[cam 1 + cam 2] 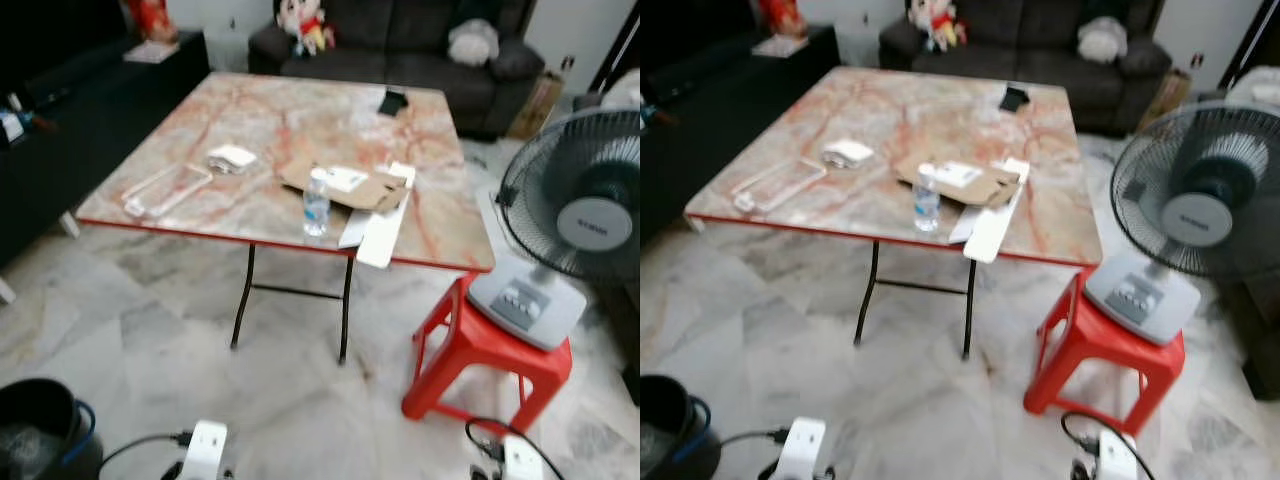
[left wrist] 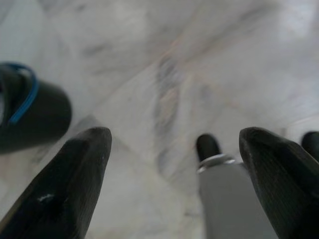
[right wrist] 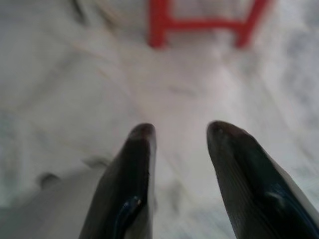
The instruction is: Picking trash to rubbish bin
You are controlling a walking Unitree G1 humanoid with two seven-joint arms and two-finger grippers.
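Black bin [image 1: 40, 430] cut off at frame corner; table [image 1: 250, 120] litter blurred.

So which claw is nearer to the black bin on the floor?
Left. The left claw hangs open just beside the black bin; the right claw, also open, hangs on the far side, near the red stool.

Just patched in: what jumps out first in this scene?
A marble-topped table fills the middle, littered with a water bottle near its front edge, flattened cardboard and wrappers. To its right, a fan sits on a red stool; a black bin stands on the floor, lower left.
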